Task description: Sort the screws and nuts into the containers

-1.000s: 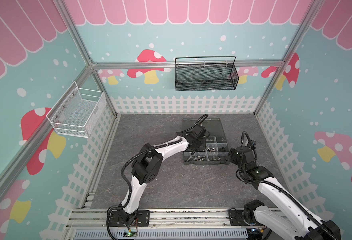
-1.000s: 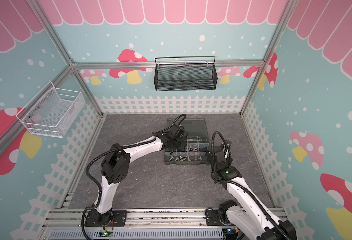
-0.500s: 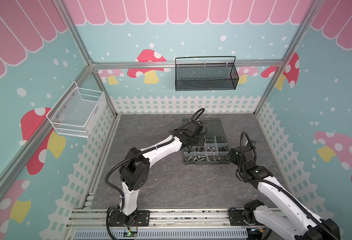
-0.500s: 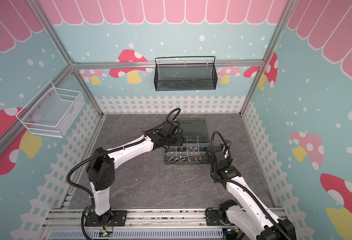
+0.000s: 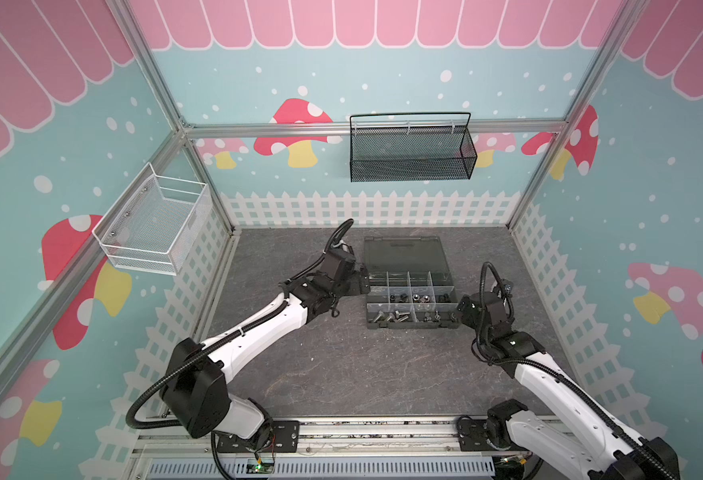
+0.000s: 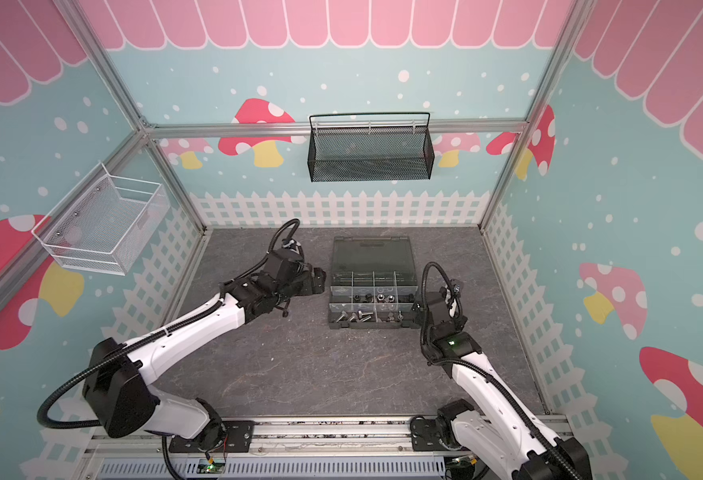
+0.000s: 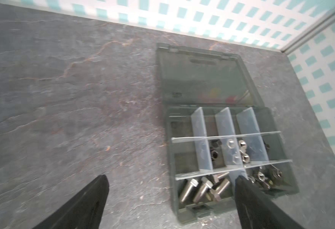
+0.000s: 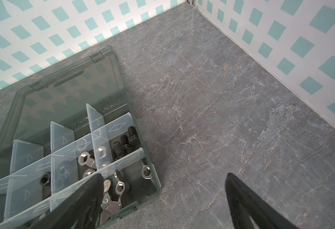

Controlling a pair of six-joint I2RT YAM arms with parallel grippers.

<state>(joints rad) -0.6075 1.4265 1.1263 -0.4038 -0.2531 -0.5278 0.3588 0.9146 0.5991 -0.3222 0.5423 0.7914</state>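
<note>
Sorting appears nearly finished

Left fingers (image 7: pixel 79 204) gape wide, empty; right fingers (image 8: pixel 83 200) the same. Open organizer box (image 5: pixel 408 299) sits on the counter (image 5: pixel 341 365) between both sets of fingers, just ahead of each. Silver screws (image 7: pixel 202 188), black screws (image 8: pixel 123 142) and nuts (image 8: pixel 84 158) lie in separate containers (image 7: pixel 184 158). No loose piece shows near the fingers, so the next move likely is drawing the left arm back to rest.

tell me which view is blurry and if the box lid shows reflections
Left wrist view: slightly smeared, silver screws soft-edged; the organizer box lid shows faint red and yellow reflections. Right wrist view: sharp, black screws crisp; lid mirrors the fence pattern.
</note>
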